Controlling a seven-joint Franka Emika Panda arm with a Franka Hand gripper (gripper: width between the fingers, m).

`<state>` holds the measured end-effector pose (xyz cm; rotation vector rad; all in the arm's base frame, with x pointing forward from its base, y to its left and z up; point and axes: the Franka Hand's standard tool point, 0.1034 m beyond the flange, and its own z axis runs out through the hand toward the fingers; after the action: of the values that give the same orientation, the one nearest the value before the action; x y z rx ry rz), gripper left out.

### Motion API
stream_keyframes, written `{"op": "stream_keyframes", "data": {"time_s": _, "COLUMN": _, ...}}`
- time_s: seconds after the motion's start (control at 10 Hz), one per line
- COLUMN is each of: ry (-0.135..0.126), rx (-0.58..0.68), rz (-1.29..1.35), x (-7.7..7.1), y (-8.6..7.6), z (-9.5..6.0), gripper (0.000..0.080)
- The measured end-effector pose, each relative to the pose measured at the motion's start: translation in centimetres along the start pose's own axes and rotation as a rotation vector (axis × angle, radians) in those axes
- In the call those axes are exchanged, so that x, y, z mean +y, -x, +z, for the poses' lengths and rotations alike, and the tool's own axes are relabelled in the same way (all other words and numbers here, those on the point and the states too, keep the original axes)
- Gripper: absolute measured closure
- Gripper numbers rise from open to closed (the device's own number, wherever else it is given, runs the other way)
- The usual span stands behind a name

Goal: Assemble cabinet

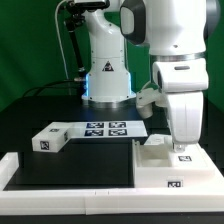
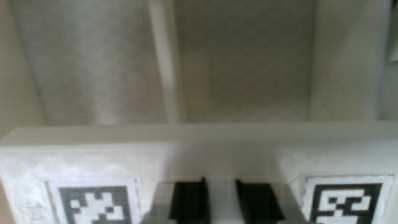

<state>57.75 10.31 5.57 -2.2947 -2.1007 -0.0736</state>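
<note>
The white cabinet body (image 1: 157, 162) with black-and-white tags stands at the exterior view's right, against the low white rail. My gripper (image 1: 178, 147) is lowered straight onto it. In the wrist view the two dark fingers (image 2: 189, 203) stand close together, with a thin white strip of the cabinet body (image 2: 178, 150) between them and a tag on either side. The gripper (image 2: 222, 203) looks shut on that thin wall. A loose white cabinet block (image 1: 52, 137) with a tag lies on the black table at the exterior view's left, far from the gripper.
The marker board (image 1: 106, 128) lies flat in the middle of the table, in front of the arm's base. The low white rail (image 1: 70, 196) runs along the table's front edge and up its left side. Green backdrop behind.
</note>
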Motion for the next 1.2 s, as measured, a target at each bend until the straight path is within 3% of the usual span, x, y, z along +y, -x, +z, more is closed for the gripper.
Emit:
{"op": "stream_keyframes", "data": {"time_s": 0.2, "ry": -0.031, "rx": -0.011, "rz": -0.005, "x": 0.3, "y": 0.0, "z": 0.1, "gripper": 0.0729}}
{"op": "stream_keyframes", "data": {"time_s": 0.7, "ry": -0.027, "rx": -0.016, "rz": -0.012, "x": 0.4, "y": 0.1, "z": 0.0, "gripper": 0.0729}}
{"op": "stream_keyframes", "data": {"time_s": 0.8, "ry": -0.024, "rx": -0.017, "rz": -0.009, "x": 0.5, "y": 0.4, "z": -0.2, "gripper": 0.0553}}
{"op": "stream_keyframes", "data": {"time_s": 0.9, "ry": -0.019, "rx": -0.018, "rz": -0.005, "x": 0.6, "y": 0.7, "z": -0.5, "gripper": 0.0553}}
{"op": "stream_keyframes", "data": {"time_s": 1.1, "ry": -0.013, "rx": -0.031, "rz": 0.018, "x": -0.5, "y": 1.3, "z": -2.0, "gripper": 0.0181}}
{"op": "stream_keyframes", "data": {"time_s": 1.2, "ry": -0.012, "rx": -0.040, "rz": 0.056, "x": -1.5, "y": 1.5, "z": -2.6, "gripper": 0.0181}}
